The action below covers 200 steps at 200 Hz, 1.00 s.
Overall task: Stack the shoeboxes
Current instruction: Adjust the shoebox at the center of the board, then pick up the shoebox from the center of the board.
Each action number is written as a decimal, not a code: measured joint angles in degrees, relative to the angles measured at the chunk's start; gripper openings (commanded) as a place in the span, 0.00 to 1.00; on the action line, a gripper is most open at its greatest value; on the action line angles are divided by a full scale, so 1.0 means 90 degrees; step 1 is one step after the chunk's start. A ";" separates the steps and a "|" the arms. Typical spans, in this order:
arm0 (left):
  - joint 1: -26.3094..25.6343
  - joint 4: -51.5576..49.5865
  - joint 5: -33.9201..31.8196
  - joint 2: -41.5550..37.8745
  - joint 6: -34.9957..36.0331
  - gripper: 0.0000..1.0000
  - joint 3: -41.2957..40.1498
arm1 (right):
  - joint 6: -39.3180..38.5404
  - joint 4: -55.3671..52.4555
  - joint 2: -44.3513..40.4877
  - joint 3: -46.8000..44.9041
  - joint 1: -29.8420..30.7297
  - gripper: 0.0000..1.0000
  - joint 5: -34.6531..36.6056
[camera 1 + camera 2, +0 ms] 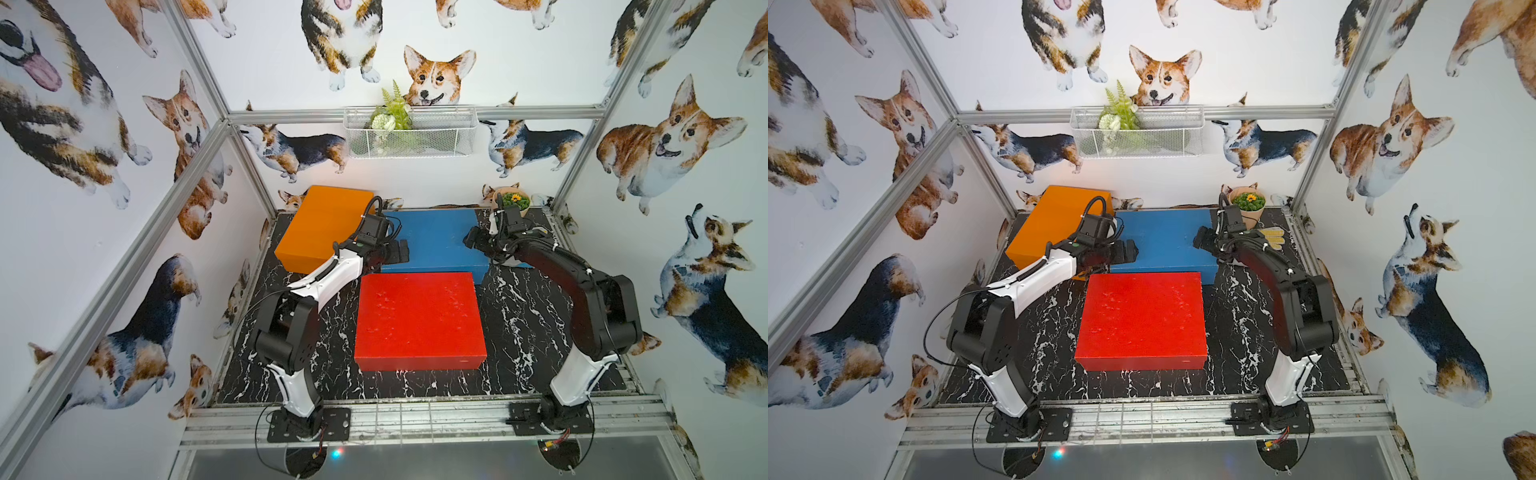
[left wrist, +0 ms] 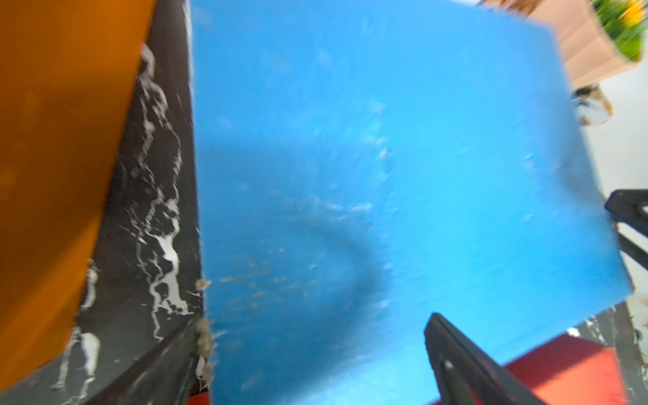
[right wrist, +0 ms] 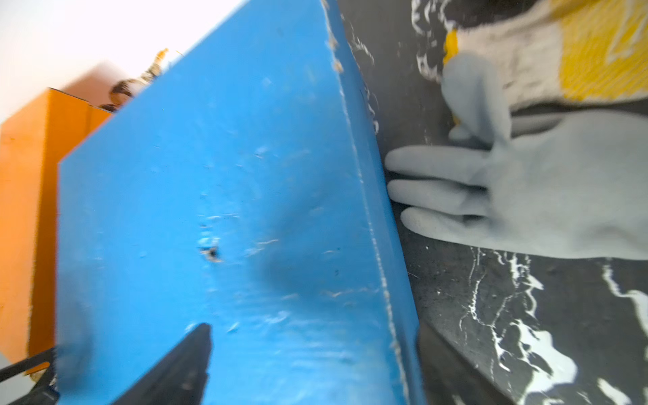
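Front shoebox (image 1: 419, 320) lies before right rear shoebox (image 1: 432, 237), left rear shoebox (image 1: 320, 224) beside it.

Both wrist views are coming out blurred, so the edges of the blue box (image 2: 385, 157) are looking soft there. In both top views the left arm (image 1: 328, 276) is covering the near corner of the orange box (image 1: 320, 224), and the right arm (image 1: 552, 266) is hiding most of the glove (image 1: 1274, 239) — in the right wrist view the frame edge is cutting it off.

A white wire basket (image 1: 440, 139) of greenery hangs on the corgi-papered back wall (image 1: 266, 70), a potted plant (image 1: 1248, 205) sits in the counter's (image 1: 528, 332) far corner, gloves (image 3: 547, 196) (grey, yellow-white) lying nearby.
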 measured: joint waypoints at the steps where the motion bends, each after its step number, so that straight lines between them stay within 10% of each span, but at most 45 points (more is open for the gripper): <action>1: 0.0000 -0.0027 -0.0019 -0.0017 0.0000 1.00 0.0029 | 0.0000 0.0000 0.0000 0.0000 0.0000 1.00 0.0000; 65: 0.0010 -0.1251 -0.1168 -0.1972 -0.0627 1.00 -0.0085 | 0.0138 -0.0855 -0.1841 -0.0440 -0.0002 1.00 0.0704; 133: 0.0114 -0.1486 -0.1343 -0.6632 -0.1217 1.00 -0.4112 | 0.0605 -0.0600 -0.4830 -0.3769 0.0508 1.00 -0.0228; 200: 0.0126 -0.1025 -0.0355 -0.7805 -0.1630 1.00 -0.6258 | 0.1047 0.0403 -0.5085 -0.5304 0.0665 1.00 -0.1248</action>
